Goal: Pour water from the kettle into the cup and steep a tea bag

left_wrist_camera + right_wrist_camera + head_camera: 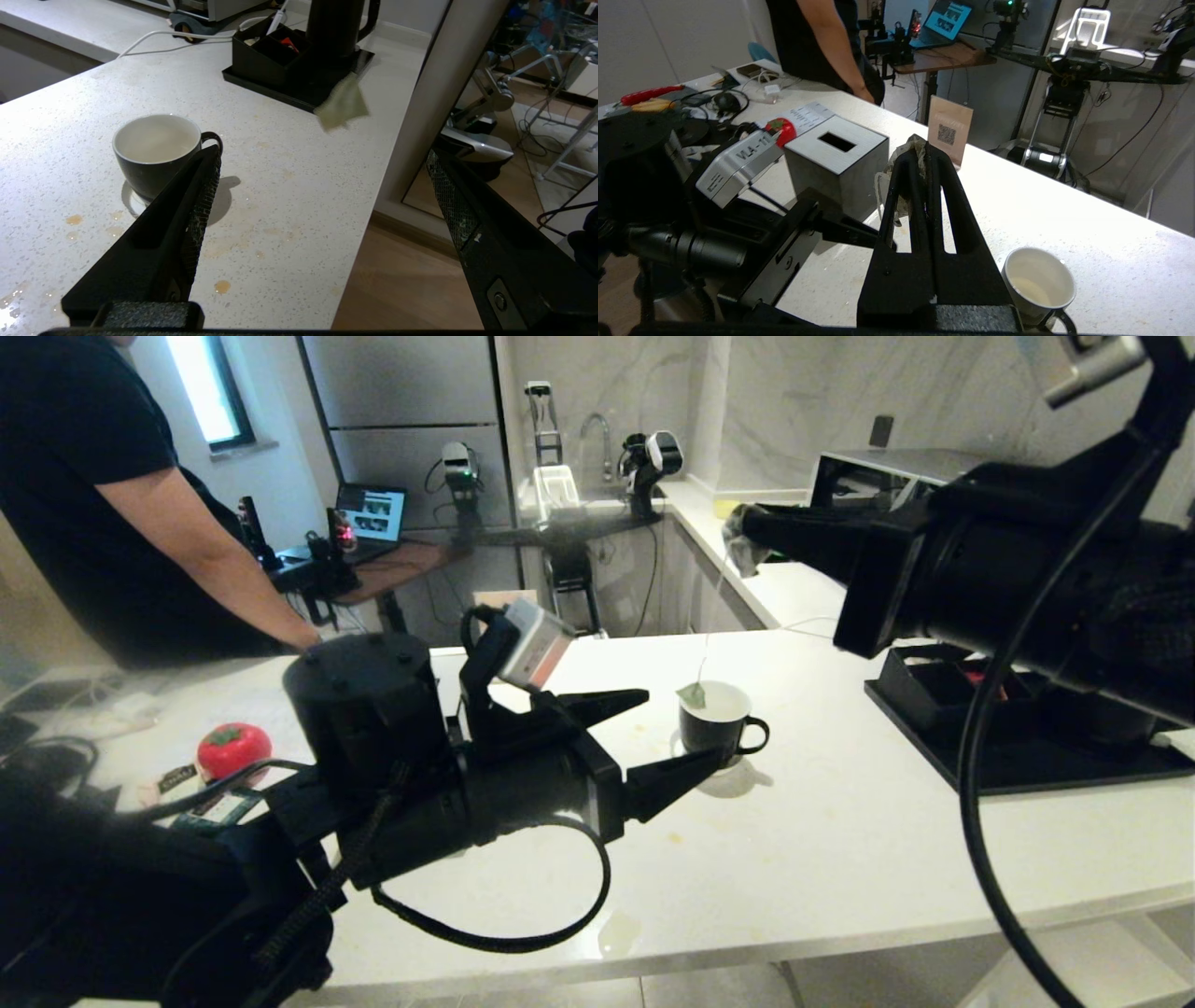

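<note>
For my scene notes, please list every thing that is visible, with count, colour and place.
cup: 1, black, white inside, counter centre, on saucer
saucer: 1, white, under cup
tea bag: 1, pale mesh, in right gripper; green tag hangs at cup rim
kettle: 1, black, on tray
tray: 1, black, counter right
tissue box: 1, grey, counter left
tomato toy: 1, red, counter left
person: 1, black shirt, far left
left gripper: open, beside cup
right gripper: shut, above cup

We see a speckled, smooth stone-like tabletop [289, 154], a glossy glazed cup [154, 156], a matt black kettle [334, 23] and a brushed-metal tissue box [836, 161].
</note>
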Controlling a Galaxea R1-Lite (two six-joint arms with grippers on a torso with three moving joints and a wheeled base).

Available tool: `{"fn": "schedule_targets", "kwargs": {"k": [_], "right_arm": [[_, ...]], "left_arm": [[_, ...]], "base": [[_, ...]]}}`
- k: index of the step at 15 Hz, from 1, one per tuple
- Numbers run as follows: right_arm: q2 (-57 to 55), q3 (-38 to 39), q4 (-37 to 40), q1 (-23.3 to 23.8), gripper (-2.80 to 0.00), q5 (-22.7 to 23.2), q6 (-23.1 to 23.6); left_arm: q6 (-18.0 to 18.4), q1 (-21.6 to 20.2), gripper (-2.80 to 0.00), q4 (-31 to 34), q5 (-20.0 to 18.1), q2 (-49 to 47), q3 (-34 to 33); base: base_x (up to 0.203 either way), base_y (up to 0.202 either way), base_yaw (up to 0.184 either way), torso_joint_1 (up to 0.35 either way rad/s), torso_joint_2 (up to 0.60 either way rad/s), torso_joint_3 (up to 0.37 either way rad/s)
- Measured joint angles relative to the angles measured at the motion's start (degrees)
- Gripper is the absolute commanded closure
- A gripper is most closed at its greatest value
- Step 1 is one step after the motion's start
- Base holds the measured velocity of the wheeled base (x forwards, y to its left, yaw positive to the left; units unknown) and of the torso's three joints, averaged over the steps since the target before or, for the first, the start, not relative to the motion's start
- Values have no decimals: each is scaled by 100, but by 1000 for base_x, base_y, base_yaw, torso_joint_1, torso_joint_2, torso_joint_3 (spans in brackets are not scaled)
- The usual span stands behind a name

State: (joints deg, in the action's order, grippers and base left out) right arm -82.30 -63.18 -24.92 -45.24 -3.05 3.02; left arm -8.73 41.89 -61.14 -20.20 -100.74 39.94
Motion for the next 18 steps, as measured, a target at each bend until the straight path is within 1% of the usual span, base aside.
{"fn": "schedule_targets", "kwargs": {"k": [2,5,6,15,18], "right_arm": [[5,45,4,-62,0,-1,-5],[2,59,-2,-108,0,0,-9],[1,62,-2,-112,0,-1,-9],[-52,118,-22,-141,0,0,-5],[-59,238,-208,-149,0,-8,-16]], "left_arm": [[30,34,-280,0,-5,-2,5],[387,45,-280,4,-6,-2,9],[443,48,-280,6,-13,0,0],[455,61,-280,2,-35,-9,33],[462,67,-280,-1,-44,-24,61]], "base": [[0,0,0,0,0,0],[0,0,0,0,0,0],[0,0,0,0,0,0],[0,0,0,0,0,0],[0,0,0,0,0,0]]}}
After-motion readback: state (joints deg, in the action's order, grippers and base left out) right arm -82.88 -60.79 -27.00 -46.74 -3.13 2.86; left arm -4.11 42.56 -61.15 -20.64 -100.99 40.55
